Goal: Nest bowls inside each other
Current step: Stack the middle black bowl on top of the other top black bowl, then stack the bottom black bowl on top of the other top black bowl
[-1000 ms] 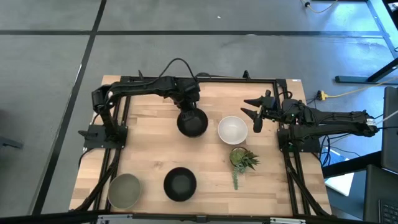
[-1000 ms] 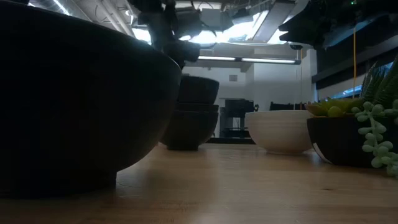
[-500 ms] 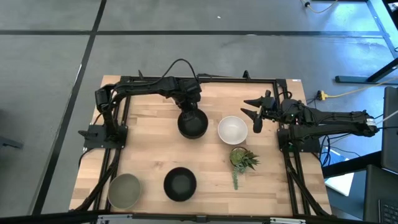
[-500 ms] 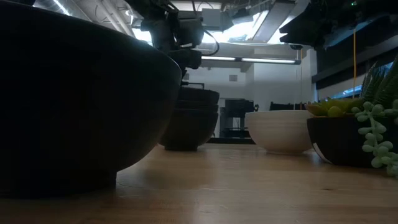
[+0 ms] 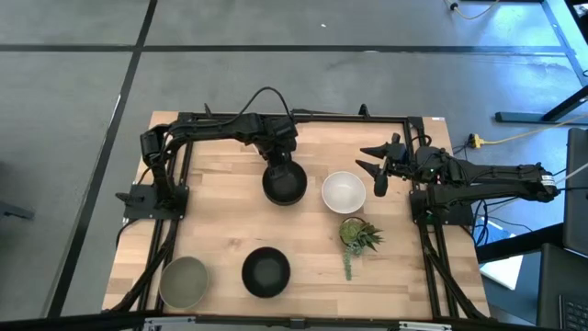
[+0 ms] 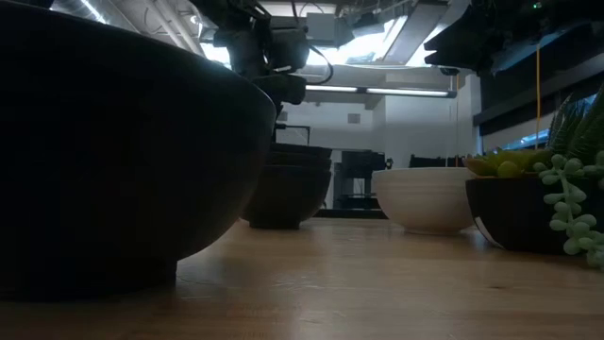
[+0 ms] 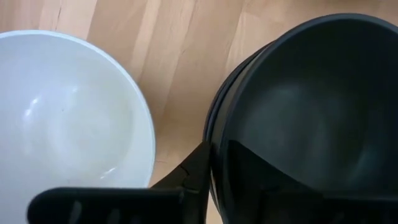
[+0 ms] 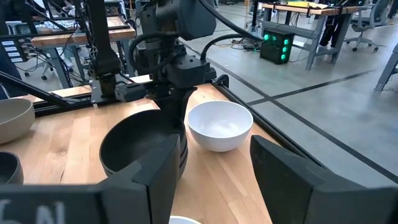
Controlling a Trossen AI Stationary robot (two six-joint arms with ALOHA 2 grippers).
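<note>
A stack of black bowls (image 5: 284, 182) stands mid-table toward the far edge. My left gripper (image 5: 278, 158) is over its far rim, pointing down, opening to let go of the top black bowl (image 7: 311, 112). One white bowl (image 5: 343, 191) rests on its base just right of the stack. A lone black bowl (image 5: 265, 271) and a grey-beige bowl (image 5: 185, 280) sit near the near edge. My right gripper (image 5: 377, 171) hovers open to the right of the white bowl, touching nothing. My left gripper is letting go of the top black bowl's rim (image 7: 219, 127) on the far side, one finger (image 7: 200, 168) outside the wall and the other (image 7: 267, 180) inside. The fingers come from above, pointing down. The bowl sits upright, sunk into the bowls beneath it (image 6: 288, 189).
A green plant sprig in a small dark pot (image 5: 358, 235) stands right of centre, in front of the white bowl. Black frame rails (image 5: 175, 211) run along the table's left, right and far edges. Bare wood lies between the stack and the near bowls.
The top black bowl has come down into the stack: a second ago its rim stood well above the bowls below, and now it sits low inside them. My left gripper went down with it at first and has kept still since. My right arm has not moved.
</note>
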